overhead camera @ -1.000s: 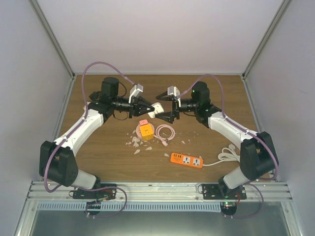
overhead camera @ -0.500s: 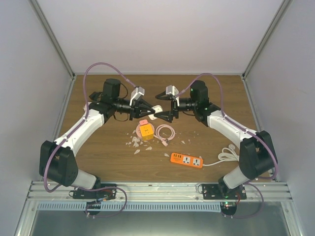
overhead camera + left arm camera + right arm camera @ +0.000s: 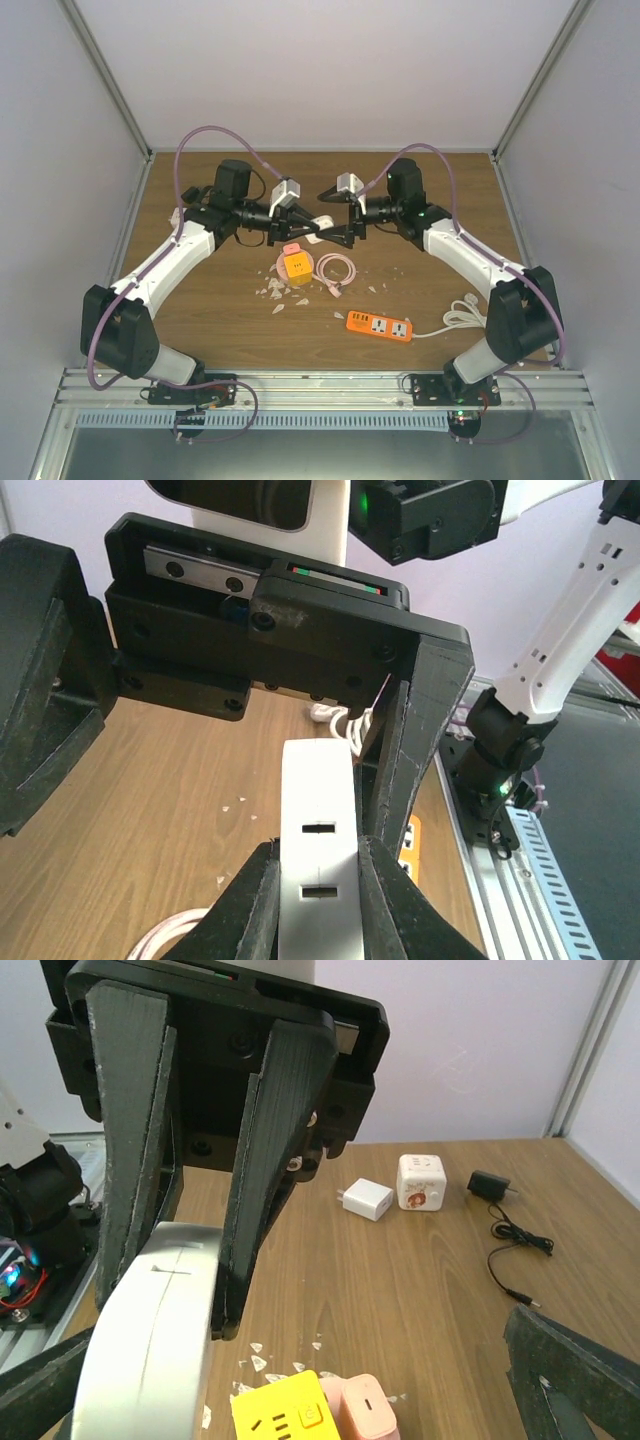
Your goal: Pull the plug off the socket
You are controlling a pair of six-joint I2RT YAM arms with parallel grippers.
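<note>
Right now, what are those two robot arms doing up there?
The left gripper is shut on a white adapter, holding it up above the wooden table. The right gripper faces it, wide open and close, not gripping it yet. A yellow socket cube and an orange power strip lie below.

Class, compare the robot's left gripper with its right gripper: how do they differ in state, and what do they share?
The left gripper is shut on the white adapter; the right gripper stands wide open, gripping nothing. The left gripper's fingers press the adapter's two sides, while the right gripper's fingers straddle its far end without clamping it. Both are black, two-fingered, and face each other above the table.
</note>
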